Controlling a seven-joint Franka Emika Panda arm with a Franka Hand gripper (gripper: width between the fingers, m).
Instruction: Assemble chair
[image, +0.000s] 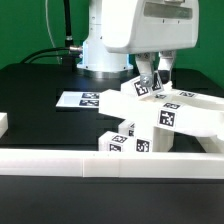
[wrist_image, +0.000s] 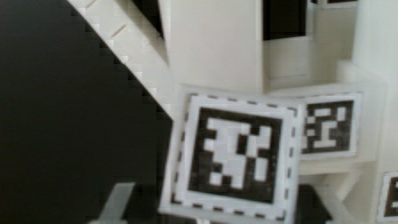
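Chair (image: 165, 112): matte white and blocky. Slabs, square-ended posts and bars are bunched into one group, with black-and-white square tags on many faces.
Chair place: on the black desk (image: 40, 110), toward the exterior view's right. It sits just behind the low white wall (image: 90, 162) along the desk edge nearest that camera.
Parts: a long slab lies tilted across the top of the group. Below it, short square-ended blocks face the wall, each with a tag.
Gripper (image: 152, 74): low over the top of the group, with grey fingers (image: 143, 72) on either side of a tagged upright piece.
Jaws: they pinch that piece.
Wrist view: one large tag (wrist_image: 235, 152) on a white face sits very close and blurred. White bars of the chair (wrist_image: 214, 60) rise behind it against the dark desk.
Marker board (image: 85, 99): flat near the desk's middle, on the exterior view's left of the chair and apart from it.
Arm (image: 130, 30): white, rising by the desk's far edge.
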